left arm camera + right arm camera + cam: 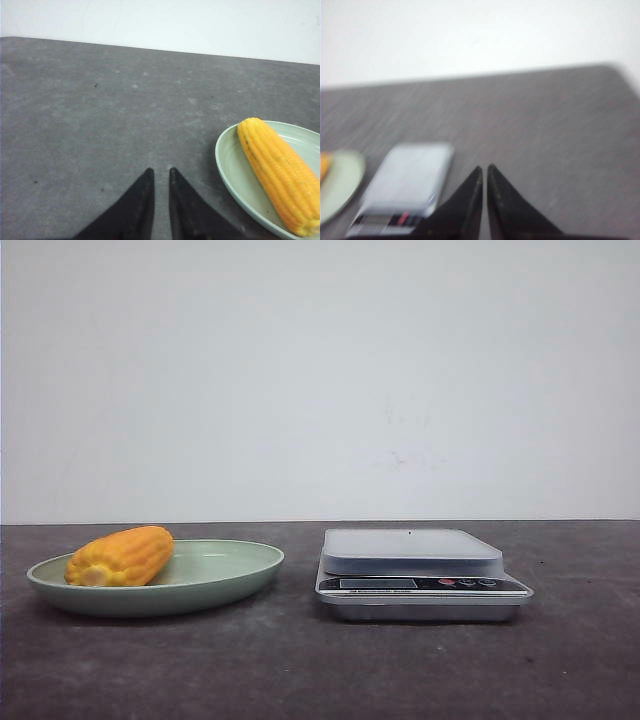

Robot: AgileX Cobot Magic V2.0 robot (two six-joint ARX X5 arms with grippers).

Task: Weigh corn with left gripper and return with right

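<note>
I see the stubby orange-yellow corn cob (120,556) lying on its side in the shallow pale-green round plate (225,580), which sits on the dark grey table (300,670) just left of the silver digital kitchen scale (420,575) with its bare platform. My left gripper (160,175) hangs over bare tabletop beside the plate, its black fingers nearly together and holding nothing. My right gripper (484,170) is likewise closed and empty near the scale, though that view is blurred.

**A bare test bench, not a kitchen**

This looks like a lab setup: a dark grey table (320,670) against a blank white wall (320,380), with only a green plate (240,575) and a small digital kitchen scale (420,575) laid out side by side.
</note>
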